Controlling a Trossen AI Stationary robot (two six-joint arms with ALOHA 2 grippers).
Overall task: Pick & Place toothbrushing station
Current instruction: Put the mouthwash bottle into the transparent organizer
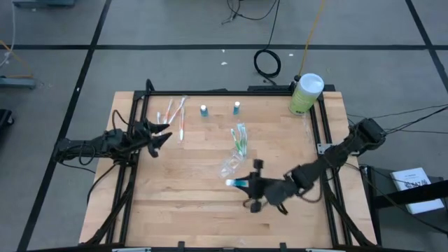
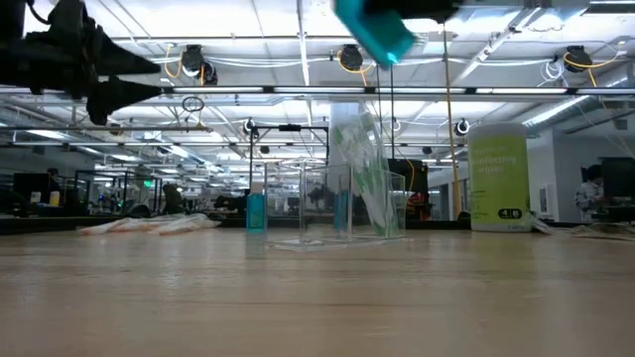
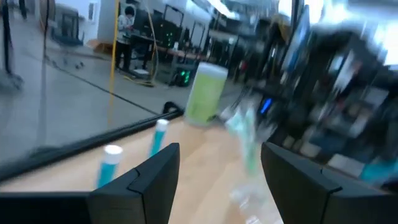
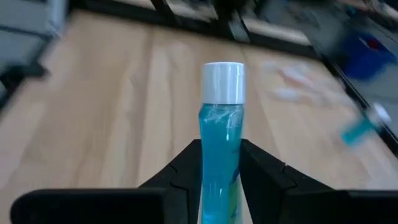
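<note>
Your right gripper (image 4: 219, 163) clamps a slim blue tube (image 4: 219, 155) with a white cap, beside the clear holder (image 1: 231, 165); your left gripper (image 3: 217, 168) hovers open, holding nothing.

Overhead, table-level, two wrist views

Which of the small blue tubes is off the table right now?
The blue tube with a white cap, clamped in the right gripper; the other two blue tubes stand on the table's far side.

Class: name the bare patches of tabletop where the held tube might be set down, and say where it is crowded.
Bare wood lies along the table near edge, below the left gripper and beside the right gripper. Crowded: the far strip with pink toothbrushes, two tubes, canister; the clear holder at centre.
</note>
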